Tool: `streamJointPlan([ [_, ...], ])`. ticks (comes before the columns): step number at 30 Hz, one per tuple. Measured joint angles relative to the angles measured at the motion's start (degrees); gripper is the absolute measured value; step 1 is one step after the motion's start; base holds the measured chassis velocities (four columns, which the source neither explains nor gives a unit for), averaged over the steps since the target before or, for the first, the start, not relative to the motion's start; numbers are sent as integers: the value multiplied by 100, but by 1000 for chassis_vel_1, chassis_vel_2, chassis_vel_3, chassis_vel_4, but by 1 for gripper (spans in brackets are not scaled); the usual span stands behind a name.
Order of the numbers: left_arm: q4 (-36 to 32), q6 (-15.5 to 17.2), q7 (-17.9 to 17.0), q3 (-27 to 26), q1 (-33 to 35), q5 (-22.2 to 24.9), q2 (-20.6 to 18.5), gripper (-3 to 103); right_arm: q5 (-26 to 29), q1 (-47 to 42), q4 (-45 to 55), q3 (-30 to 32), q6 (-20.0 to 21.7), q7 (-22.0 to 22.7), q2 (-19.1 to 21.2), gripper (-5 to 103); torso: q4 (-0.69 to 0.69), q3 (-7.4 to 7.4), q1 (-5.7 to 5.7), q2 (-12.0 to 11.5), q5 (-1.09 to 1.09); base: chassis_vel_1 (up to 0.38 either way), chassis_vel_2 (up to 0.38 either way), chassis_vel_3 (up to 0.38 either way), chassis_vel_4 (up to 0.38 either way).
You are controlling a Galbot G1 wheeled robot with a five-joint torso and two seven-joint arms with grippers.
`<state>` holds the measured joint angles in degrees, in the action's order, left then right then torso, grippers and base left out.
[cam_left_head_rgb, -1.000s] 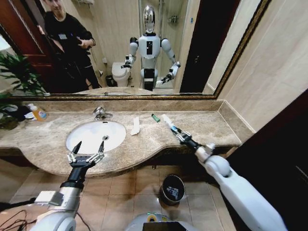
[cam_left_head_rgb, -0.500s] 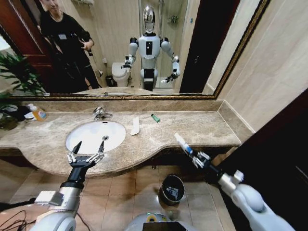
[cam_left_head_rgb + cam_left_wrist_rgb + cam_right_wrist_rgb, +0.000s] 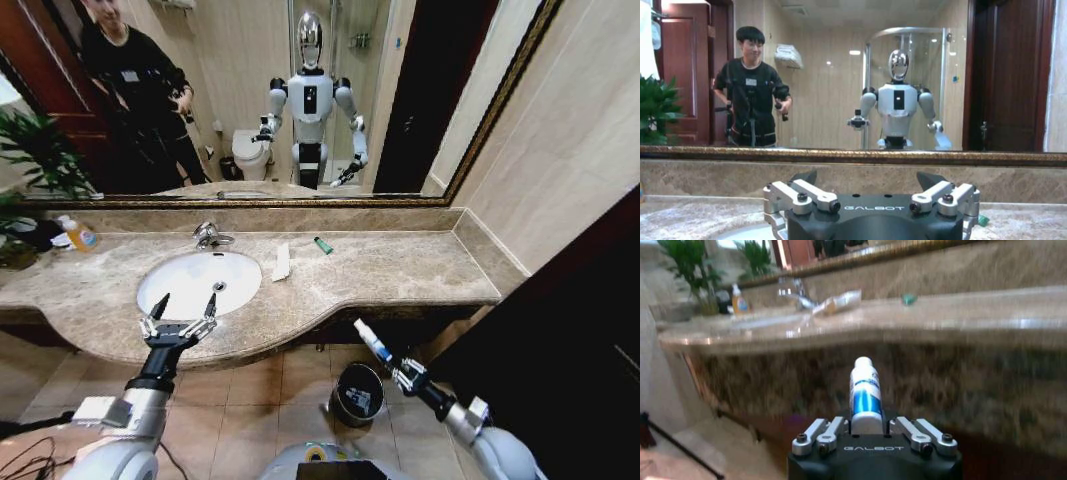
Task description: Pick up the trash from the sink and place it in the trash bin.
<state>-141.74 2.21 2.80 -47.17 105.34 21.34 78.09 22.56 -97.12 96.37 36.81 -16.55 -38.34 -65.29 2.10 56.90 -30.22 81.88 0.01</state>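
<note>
My right gripper [image 3: 396, 367] is shut on a white tube with blue print [image 3: 371, 341], held below the counter's front edge, just right of and above the trash bin [image 3: 357, 392] on the floor. In the right wrist view the tube [image 3: 865, 390] sticks straight out from between the gripper's [image 3: 865, 426] fingers. A flat white paper packet [image 3: 282, 262] and a tiny green cylinder [image 3: 323, 245] lie on the marble right of the sink [image 3: 165, 290]. My left gripper [image 3: 181, 319] hangs open over the sink's front rim, empty.
A chrome faucet [image 3: 208, 236] stands behind the basin. A white-capped orange bottle [image 3: 80, 236] and a plant [image 3: 35, 160] sit at the counter's far left. A dark door panel [image 3: 560, 330] is close on the right. Tiled floor surrounds the bin.
My right arm has drawn back off the counter and dropped below its edge, carrying the tube to beside the bin. The left arm has stayed put.
</note>
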Motion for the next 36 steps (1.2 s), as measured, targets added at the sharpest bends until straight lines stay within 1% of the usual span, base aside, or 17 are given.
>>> streamJointPlan([
  [2, 0, 0, 0, 0, 0, 0, 0, 100, -93, 84, -192, -54, -47, 11, -32, 27, 0, 0, 0, 0, 0, 0, 0, 0, 0],
  [4, 0, 0, 0, -1, 0, 0, 0, 100, -432, 319, -764, -205, -191, 225, -116, 27, 1, 0, 0, 0, -2, 0, 0, 0, 0],
  [6, 0, 0, 0, -1, 0, 0, 0, 100, -534, 388, -915, -234, -218, 263, -146, 27, 0, 0, 0, 0, 1, 0, 0, 0, 0],
  [7, 0, 0, 0, 0, 0, 0, 0, 100, -673, 506, -1151, -270, -271, 328, -201, 27, 0, 0, -1, 0, 0, 0, 0, 0, 0],
  [8, 0, 0, 0, 0, 0, 1, 0, 100, -965, 698, -1534, -315, -373, 481, -315, 27, 1, 0, 0, 0, -1, 0, 0, 0, 0],
  [9, 0, 0, 0, -1, 0, 0, 0, 100, -1122, 806, -1772, -337, -435, 558, -393, 27, 1, 0, 0, 0, 0, 0, 0, 0, 0],
  [10, 0, 0, 0, -1, 0, 0, 0, 100, -1122, 806, -1772, -337, -435, 558, -393, 27, 1, 0, 0, 0, 0, 0, 0, 0, 0],
  [13, 0, 0, 0, 0, 0, 0, 0, 100, -1502, 1106, -2399, -374, -572, 757, -607, 27, 1, 0, -1, 0, -2, 0, 0, 0, 0],
  [16, 0, 0, 0, 0, 0, 0, 0, 100, -1702, 1219, -2644, -375, -680, 851, -695, 27, 0, 0, 0, 0, -1, 0, 0, 0, 0],
  [19, 0, 0, 0, 0, 0, 0, 0, 100, -1833, 1317, -2869, -374, -773, 915, -773, 27, 1, 0, -1, 0, -2, 0, 0, 0, 0],
  [26, 0, 0, 0, 0, 0, 0, 0, 100, -1929, 1513, -3216, -398, -867, 967, -937, 27, 1, 0, -1, 0, -2, 0, 0, 0, 0],
  [36, 0, 0, 0, 0, 0, 0, 0, 100, -1979, 1590, -3371, -408, -894, 1038, -1080, 27, 1, 0, 0, 0, -1, 0, 0, 0, 0],
])
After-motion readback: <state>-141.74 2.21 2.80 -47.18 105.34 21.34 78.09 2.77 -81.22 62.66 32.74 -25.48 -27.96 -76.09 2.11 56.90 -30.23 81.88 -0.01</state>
